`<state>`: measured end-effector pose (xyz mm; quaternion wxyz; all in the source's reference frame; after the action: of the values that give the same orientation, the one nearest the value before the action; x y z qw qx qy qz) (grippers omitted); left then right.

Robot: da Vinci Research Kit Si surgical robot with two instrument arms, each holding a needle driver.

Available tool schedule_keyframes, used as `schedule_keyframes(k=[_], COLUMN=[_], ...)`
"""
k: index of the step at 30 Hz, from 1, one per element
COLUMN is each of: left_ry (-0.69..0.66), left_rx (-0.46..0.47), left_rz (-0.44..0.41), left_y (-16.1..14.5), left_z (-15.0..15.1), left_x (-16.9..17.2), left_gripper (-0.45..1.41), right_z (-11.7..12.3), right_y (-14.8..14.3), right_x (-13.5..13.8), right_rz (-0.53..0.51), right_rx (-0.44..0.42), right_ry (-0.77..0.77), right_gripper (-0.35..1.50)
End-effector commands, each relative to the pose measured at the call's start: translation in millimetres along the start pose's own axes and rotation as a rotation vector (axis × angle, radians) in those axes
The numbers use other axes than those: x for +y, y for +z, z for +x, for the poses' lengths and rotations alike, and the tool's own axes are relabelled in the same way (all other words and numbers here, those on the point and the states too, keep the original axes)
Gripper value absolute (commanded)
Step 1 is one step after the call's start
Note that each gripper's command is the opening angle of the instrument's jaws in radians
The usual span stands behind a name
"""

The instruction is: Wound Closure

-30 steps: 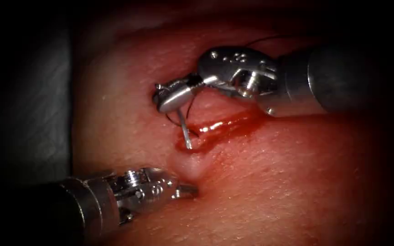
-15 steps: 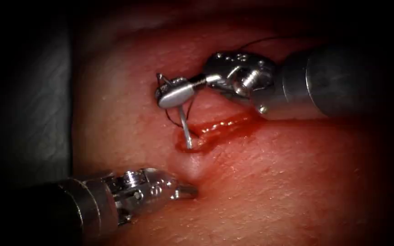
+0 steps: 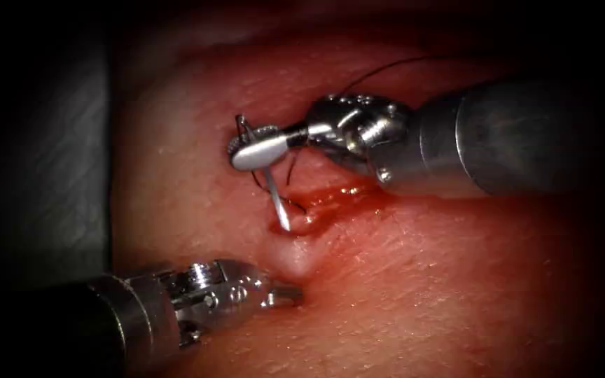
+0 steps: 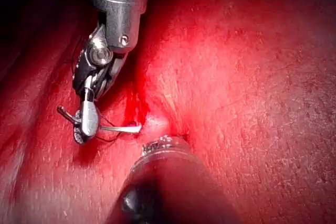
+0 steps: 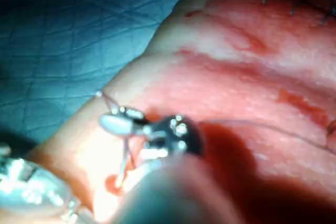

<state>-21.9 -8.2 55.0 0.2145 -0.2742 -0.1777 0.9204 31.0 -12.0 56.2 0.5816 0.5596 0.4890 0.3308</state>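
Tissue [image 3: 421, 280] lies under both tools, its cut [image 3: 330, 199] wet with red fluid [image 3: 344, 192] just below the right tool [image 3: 257, 143]. That tool is clenched on the needle [image 3: 274, 199] near its rear end, the tip at the cut's left end, apparently just entering. Left tool [image 3: 285, 295] presses the tissue below the cut, jaws seemingly closed, holding nothing. Thread [image 3: 379, 68] trails behind the right tool. Risk: the needle could twist in the grip and tear the edge.

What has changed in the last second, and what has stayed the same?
The right pincer, shut on the needle near its tail end, rolled and shifted slightly left, swinging the needle's tip at the left end of the cut. The left pincer stayed pressed on the tissue below the cut.
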Motion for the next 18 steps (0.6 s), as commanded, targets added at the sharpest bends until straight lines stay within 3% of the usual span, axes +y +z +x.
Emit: schedule_keyframes(k=[1, 9, 18], left_ry=[0.001, 0.003, 0.003], left_rx=[0.000, 0.000, 0.000], left_rz=[-0.003, -0.005, -0.005], left_y=[0.9, 0.8, 0.8], left_z=[0.0, -0.1, -0.1], left_x=[0.1, 0.1, 0.1], left_gripper=[-0.20, -0.20, -0.20], right_z=[-0.5, -1.3, -1.9], right_y=[0.8, 0.5, 0.4], right_x=[0.4, -0.1, -0.5], right_rz=[-0.007, -0.051, -0.063], right_rx=[0.007, 0.062, 0.051], right_ry=[0.055, 0.340, 0.452], right_gripper=[-0.35, -0.35, -0.35])
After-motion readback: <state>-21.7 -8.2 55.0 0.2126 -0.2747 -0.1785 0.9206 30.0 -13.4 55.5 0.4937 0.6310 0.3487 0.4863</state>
